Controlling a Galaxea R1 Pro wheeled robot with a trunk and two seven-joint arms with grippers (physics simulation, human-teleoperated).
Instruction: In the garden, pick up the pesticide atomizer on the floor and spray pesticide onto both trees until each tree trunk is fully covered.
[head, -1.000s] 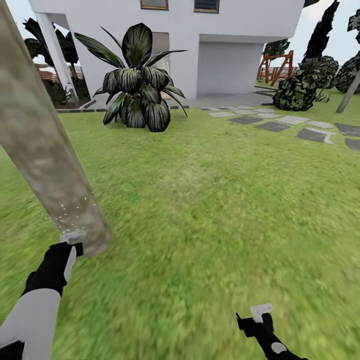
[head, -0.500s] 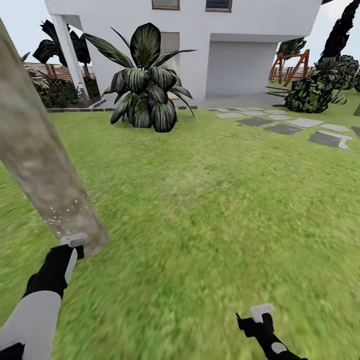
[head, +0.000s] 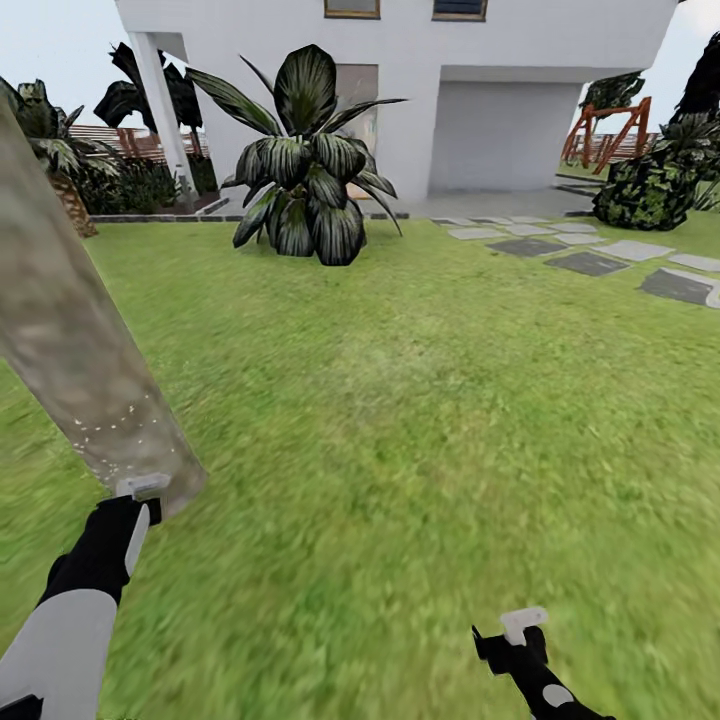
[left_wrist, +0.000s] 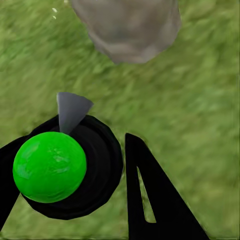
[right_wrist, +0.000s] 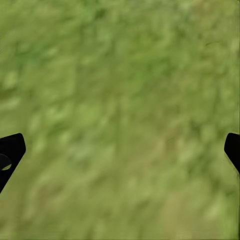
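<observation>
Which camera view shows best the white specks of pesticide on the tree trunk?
The head view: white pesticide specks dot the lower tree trunk, just above the left gripper. The left wrist view shows the trunk's base and a few specks beside it. The right wrist view shows grass.

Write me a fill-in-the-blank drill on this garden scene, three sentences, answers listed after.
1. The left gripper is shut on an atomizer whose round top is coloured ____.
2. The tiny white specks of pesticide sit on the lower part of the tree ____.
3. The right gripper hangs open, with nothing but ____ under it.

Missing words: green; trunk; grass
</observation>
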